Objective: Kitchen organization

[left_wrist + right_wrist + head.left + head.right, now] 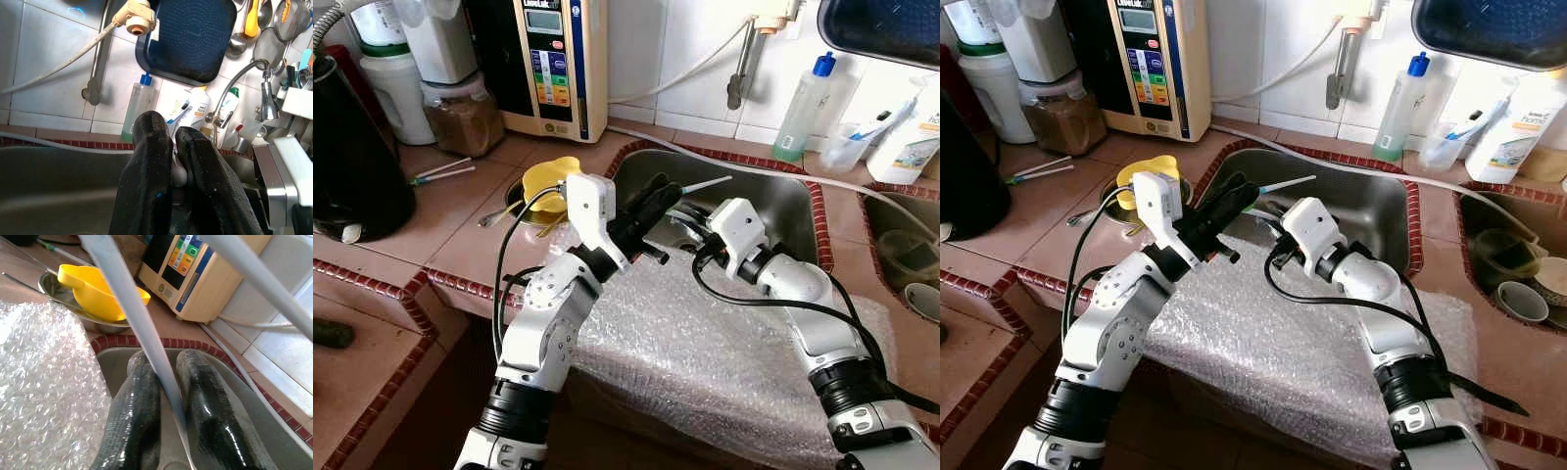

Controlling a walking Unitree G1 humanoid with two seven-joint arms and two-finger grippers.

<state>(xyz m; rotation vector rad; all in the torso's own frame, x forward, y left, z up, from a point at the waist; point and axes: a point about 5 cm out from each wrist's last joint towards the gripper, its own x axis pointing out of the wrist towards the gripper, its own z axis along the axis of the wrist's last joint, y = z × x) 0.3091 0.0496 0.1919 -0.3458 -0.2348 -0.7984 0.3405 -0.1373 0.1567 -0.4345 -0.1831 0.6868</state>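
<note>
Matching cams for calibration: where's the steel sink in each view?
Left eye view: sink upper centre, beyond the arms.
Right eye view: upper centre.
Left wrist view: grey basin wall under the white wall tiles.
Right wrist view: basin beyond the bubble wrap.
Shared landmark: red tile border around the sink.

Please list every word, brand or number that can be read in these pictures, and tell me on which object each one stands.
"home": partly readable on the white bottle by the wall.
Water machine: brand at the top, display and coloured buttons too blurred to read.
White bottles in the left wrist view: print too small to read.
Clear bottle with blue cap: no readable label.
</note>
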